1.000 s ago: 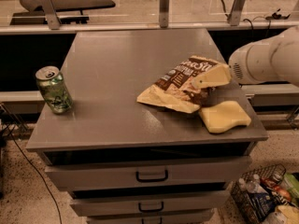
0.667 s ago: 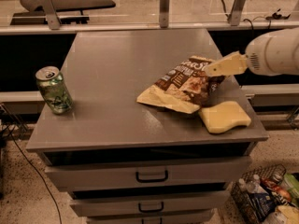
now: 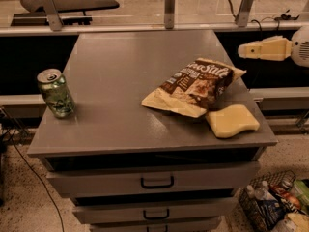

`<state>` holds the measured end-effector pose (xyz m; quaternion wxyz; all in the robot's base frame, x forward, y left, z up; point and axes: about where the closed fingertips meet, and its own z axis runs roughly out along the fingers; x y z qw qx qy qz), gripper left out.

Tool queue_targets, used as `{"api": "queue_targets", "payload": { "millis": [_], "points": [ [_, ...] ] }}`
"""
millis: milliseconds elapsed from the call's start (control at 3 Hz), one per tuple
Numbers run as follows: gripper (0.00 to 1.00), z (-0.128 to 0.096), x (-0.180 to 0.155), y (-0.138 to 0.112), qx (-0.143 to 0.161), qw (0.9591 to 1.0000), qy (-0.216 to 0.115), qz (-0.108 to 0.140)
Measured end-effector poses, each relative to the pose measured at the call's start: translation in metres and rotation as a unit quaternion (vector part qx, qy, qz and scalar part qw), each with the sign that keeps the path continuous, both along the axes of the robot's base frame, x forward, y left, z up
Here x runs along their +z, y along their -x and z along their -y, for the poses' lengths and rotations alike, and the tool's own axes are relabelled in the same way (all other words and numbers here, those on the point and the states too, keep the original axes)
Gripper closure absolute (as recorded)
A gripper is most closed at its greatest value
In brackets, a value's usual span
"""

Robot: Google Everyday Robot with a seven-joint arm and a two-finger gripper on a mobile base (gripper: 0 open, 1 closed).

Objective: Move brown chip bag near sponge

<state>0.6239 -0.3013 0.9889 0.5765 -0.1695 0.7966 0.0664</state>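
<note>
Brown chip bag (image 3: 195, 87) is lying flat at centre-right of the frame on the counter (image 3: 120, 71), dark printed face up. Its lower right edge is touching or all but touching the sponge (image 3: 232, 121), which is sitting just below and right of it near the counter's lower right corner. By my read the placement is looking done, so the risk is in undoing it. Both items are sitting close to the right edge, and the bag's upper right corner is reaching almost to it. A sideways brush there from the arm would likely be dragging the light crinkly bag off or away from the sponge. A nudge through the bag could be pushing the sponge toward the front corner and over, down toward the basket (image 3: 270, 204) of bottles at lower right. The gripper (image 3: 244, 50) is hanging at the upper right of the frame, off the counter's right side, pointing left and well above the bag's corner. Jaws: cannot tell whether they are parted or closed from this angle; nothing is showing between them and they are touching nothing. Green can (image 3: 56, 93) is standing upright far left, well apart from all this and not at risk.
</note>
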Motion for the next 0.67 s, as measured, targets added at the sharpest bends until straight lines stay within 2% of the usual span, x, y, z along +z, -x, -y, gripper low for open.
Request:
{"api": "queue_targets", "payload": {
  "millis": [333, 667],
  "points": [
    [0.0, -0.018, -0.017, -0.029, 0.09, 0.9955, -0.027, 0.015],
    [0.0, -0.007, -0.031, -0.047, 0.13, 0.991, -0.011, 0.032]
  ]
}}
